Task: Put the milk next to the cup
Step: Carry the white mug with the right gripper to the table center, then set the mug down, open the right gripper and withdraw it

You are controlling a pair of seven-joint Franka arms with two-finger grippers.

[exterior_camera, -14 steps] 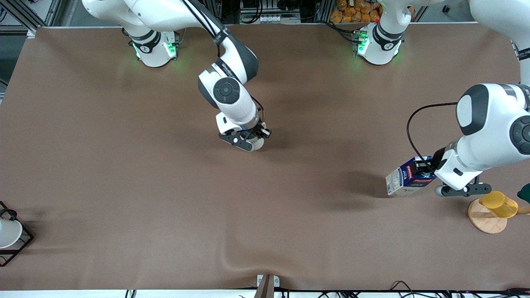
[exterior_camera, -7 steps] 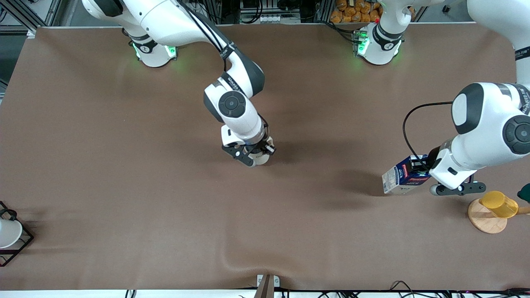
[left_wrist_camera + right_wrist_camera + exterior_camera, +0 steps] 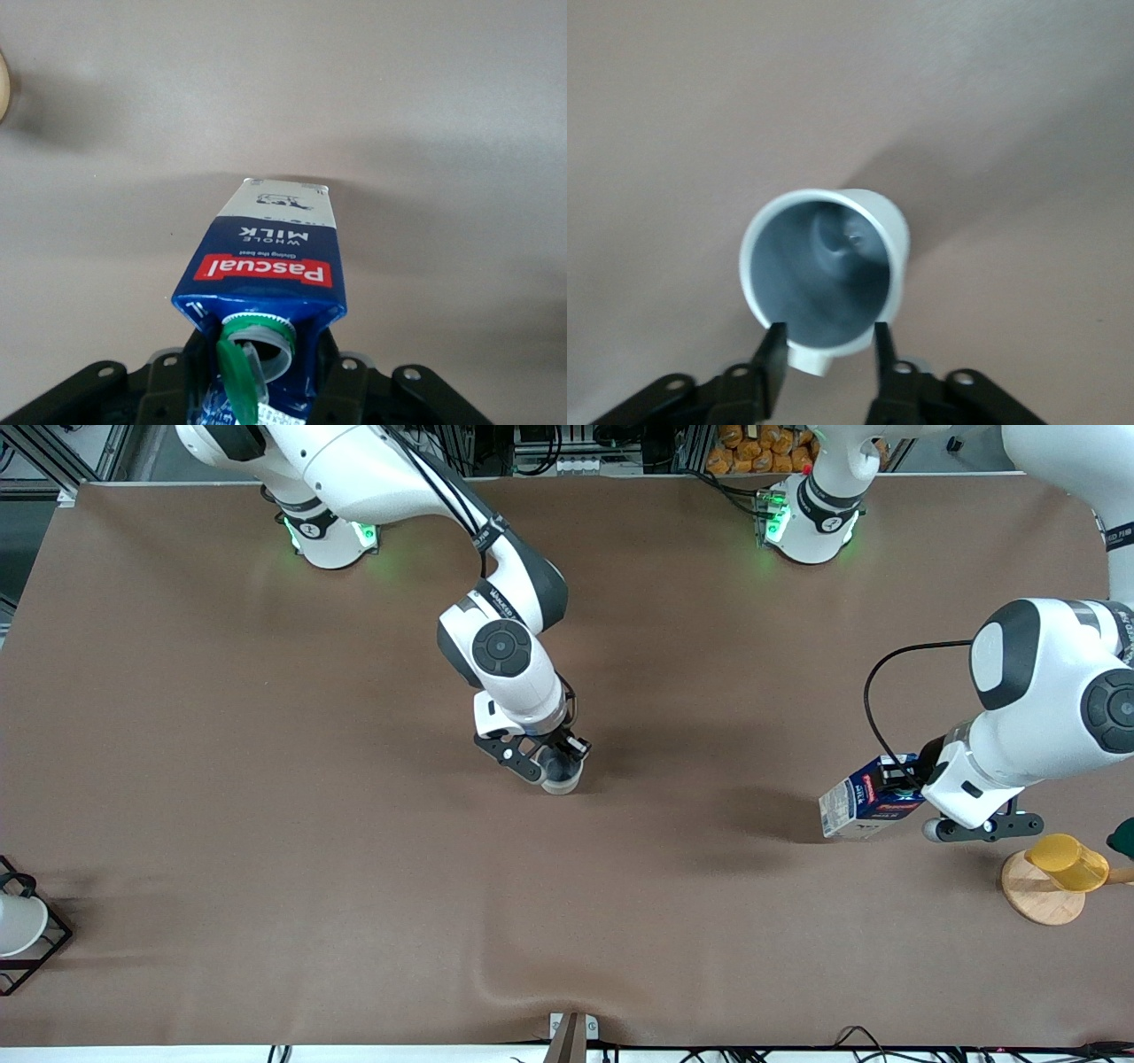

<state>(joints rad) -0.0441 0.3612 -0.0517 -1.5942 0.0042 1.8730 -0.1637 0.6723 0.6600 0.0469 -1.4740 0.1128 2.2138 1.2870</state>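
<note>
The cup [image 3: 562,779], cream-white with a grey inside, stands upright on the brown table near its middle. My right gripper [image 3: 551,767] is right over it, open, one finger on each side of the cup's handle; the right wrist view shows the cup [image 3: 824,279] and the gripper [image 3: 826,356]. The milk [image 3: 864,806], a blue and white carton with a red label, hangs tilted in my left gripper [image 3: 902,786] low over the table toward the left arm's end. In the left wrist view the gripper [image 3: 261,376] is shut on the milk's [image 3: 266,257] gable top, and the green cap stands flipped open.
A yellow cup [image 3: 1067,861] hangs on a wooden mug stand with a round base, nearer the front camera than the milk. A dark green thing [image 3: 1123,838] shows at that edge. A white cup [image 3: 16,923] sits in a black wire rack [image 3: 49,948] at the right arm's end.
My right gripper carried the cup toward the front camera, and its fingers now stand apart. My left gripper with the milk barely shifted.
</note>
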